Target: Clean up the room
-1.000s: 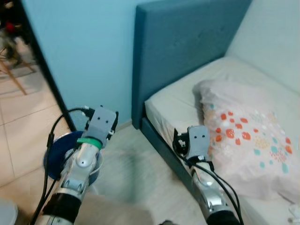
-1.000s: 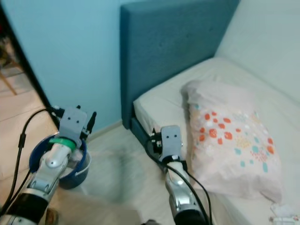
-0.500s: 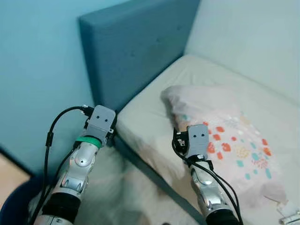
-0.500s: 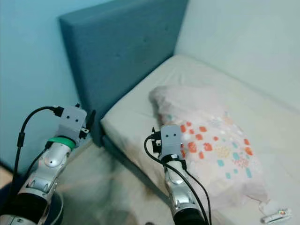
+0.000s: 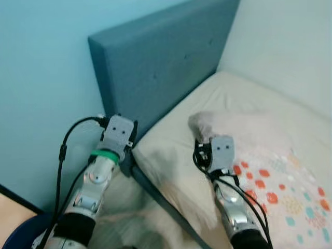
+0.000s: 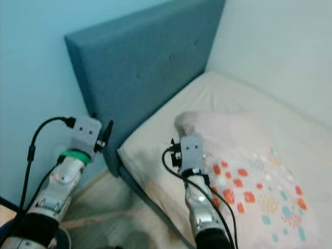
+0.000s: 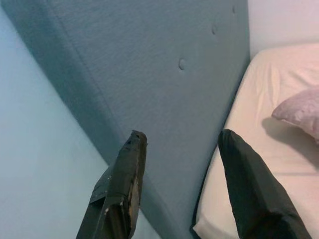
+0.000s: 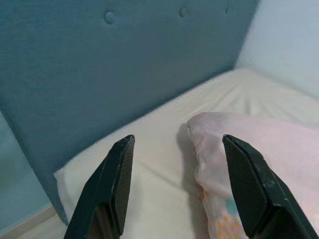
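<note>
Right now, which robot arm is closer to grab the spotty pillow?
Probably the right gripper: it is open, over the mattress, with the pillow just ahead. The left gripper, also open, faces the blue headboard.

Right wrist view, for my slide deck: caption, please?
Open right gripper aimed at the pillow on the bed beside the blue headboard.

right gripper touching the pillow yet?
Apart. In the right wrist view the right gripper is open, its fingers raised above the mattress, with the pillow lying farther on, nothing between them.
</note>
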Tool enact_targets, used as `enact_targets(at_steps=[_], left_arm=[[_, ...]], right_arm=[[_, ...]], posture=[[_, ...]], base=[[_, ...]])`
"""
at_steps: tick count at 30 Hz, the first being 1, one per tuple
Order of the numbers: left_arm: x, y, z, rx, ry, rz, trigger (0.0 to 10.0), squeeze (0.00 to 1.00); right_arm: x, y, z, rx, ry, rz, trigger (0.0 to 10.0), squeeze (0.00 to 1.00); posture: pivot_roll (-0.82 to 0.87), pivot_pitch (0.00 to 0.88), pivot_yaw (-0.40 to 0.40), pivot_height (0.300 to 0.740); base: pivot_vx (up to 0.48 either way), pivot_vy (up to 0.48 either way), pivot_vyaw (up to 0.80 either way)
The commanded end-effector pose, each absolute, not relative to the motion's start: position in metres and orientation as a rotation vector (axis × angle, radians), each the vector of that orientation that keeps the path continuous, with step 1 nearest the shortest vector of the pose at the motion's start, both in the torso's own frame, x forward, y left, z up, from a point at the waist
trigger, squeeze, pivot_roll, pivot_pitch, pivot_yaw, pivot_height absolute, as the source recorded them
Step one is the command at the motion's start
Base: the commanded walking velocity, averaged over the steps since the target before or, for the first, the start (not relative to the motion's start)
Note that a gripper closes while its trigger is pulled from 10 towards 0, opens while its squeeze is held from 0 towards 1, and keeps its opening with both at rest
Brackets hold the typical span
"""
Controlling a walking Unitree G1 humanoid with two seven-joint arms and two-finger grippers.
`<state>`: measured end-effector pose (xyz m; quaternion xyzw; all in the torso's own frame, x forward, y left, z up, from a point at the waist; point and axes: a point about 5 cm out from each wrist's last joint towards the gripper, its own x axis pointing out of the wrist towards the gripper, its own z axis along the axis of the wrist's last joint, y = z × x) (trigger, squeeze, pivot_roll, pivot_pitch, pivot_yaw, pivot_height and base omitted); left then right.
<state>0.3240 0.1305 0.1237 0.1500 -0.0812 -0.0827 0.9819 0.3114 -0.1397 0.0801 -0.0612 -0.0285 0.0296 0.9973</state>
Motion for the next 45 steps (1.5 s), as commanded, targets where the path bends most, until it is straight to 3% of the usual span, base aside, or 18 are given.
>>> enact_targets(at_steps=[1, 45], left_arm=[[0.322, 0.1264, 0.1187, 0.293, -0.147, -0.187, 10.0, 0.0], [0.3215, 0.1232, 0.1154, 0.217, -0.081, -0.196, 10.0, 0.0]], right_arm=[[0.3077, -0.1459, 0.072, -0.115, -0.022, 0.041, 10.0, 0.0], [0.3085, -0.1456, 0.0725, -0.12, -0.024, 0.044, 10.0, 0.0]], posture=[[0.02, 0.0, 0.052, 0.74], [0.02, 0.0, 0.048, 0.74]], base=[[0.0, 0.0, -0.78], [0.0, 0.018, -0.76]])
